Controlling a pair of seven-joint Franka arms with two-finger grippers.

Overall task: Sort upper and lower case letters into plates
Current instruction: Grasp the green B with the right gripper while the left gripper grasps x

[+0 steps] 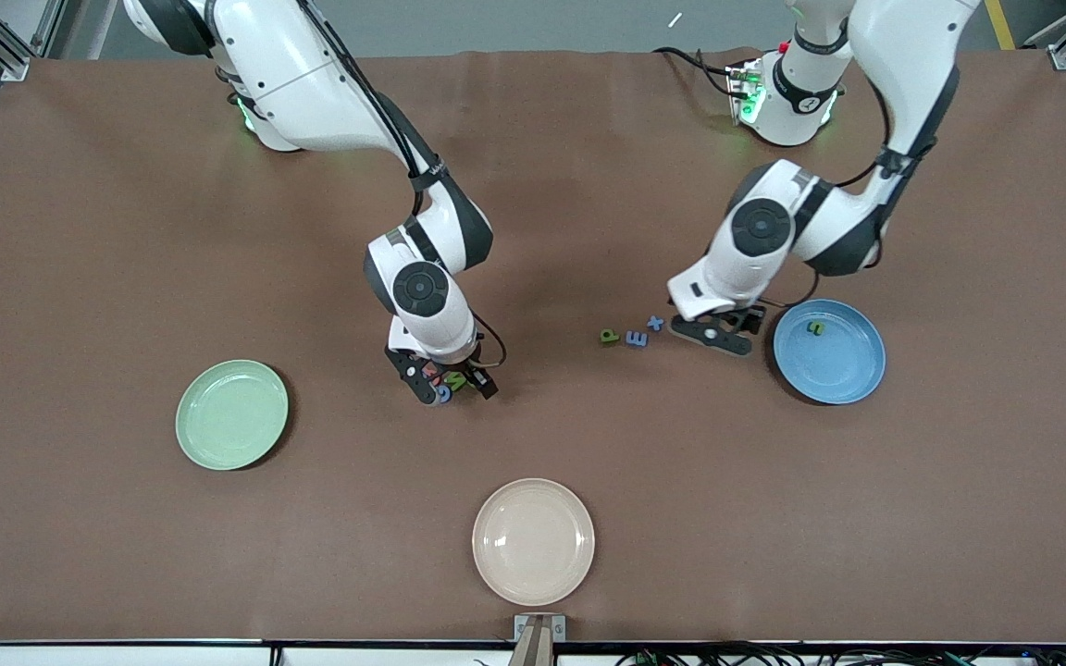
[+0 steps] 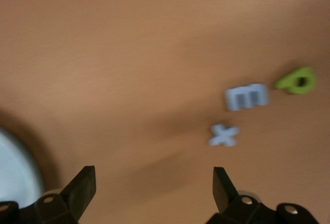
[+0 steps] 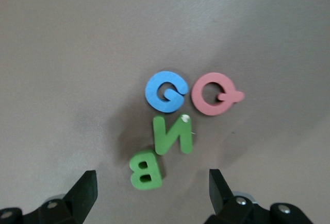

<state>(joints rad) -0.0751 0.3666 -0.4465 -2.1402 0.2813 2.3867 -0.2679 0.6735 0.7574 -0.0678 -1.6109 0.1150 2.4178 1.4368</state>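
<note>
Brown matting covers the table (image 1: 126,231). From its base the right arm is bent down over the table's middle, and the right gripper (image 1: 445,384) is held low over a cluster of four letters: blue G (image 3: 165,91), red-orange Q (image 3: 215,94), green N (image 3: 172,135) and green B (image 3: 146,169). Its fingers (image 3: 85,190) are spread, and nothing is pinched.

The left arm is folded at the elbow, and the left gripper (image 1: 727,331) is held low beside the blue plate (image 1: 852,375), over the table. Its fingers (image 2: 82,185) are spread wide and empty. Three letters are seen near it: green P (image 1: 609,336), blue m (image 1: 636,339) and blue x (image 1: 654,323).

One green letter (image 1: 814,327) is contained in the blue plate. Nothing is held in the mint plate (image 1: 231,414), toward the right arm's end. Nearest the front camera, a beige plate (image 1: 533,541) is set, likewise bare.
</note>
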